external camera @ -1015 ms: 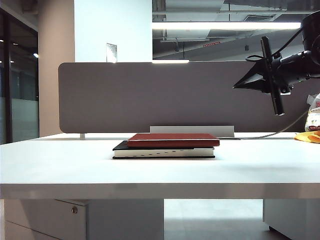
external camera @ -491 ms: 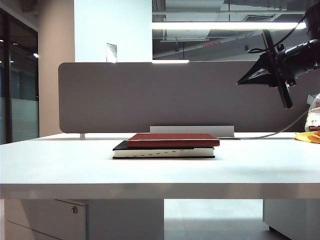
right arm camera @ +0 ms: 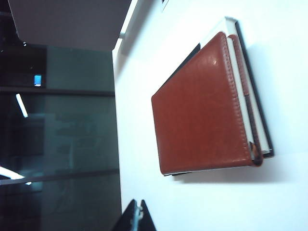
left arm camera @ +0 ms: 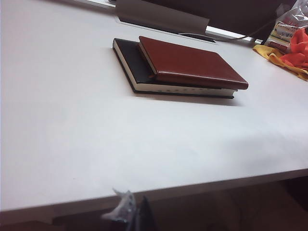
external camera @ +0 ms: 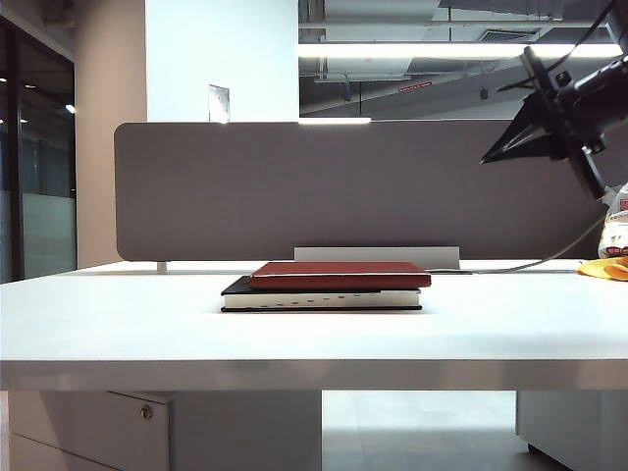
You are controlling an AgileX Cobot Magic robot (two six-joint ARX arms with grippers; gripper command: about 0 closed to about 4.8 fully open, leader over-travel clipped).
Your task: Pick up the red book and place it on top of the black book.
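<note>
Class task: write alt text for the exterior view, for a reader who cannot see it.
A red book lies on a black book mid-table. The right gripper, shut and empty, hangs high at the right edge; the left gripper is out of frame.

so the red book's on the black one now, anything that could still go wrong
1. The red book lies offset on the black book, overhanging one end, so a knock could slide it off.
2. The right hand, shut and empty, hangs high at the table's right side; a low return sweep might clip the stack.
3. The left hand sits at the near table edge, a possible snag.
</note>
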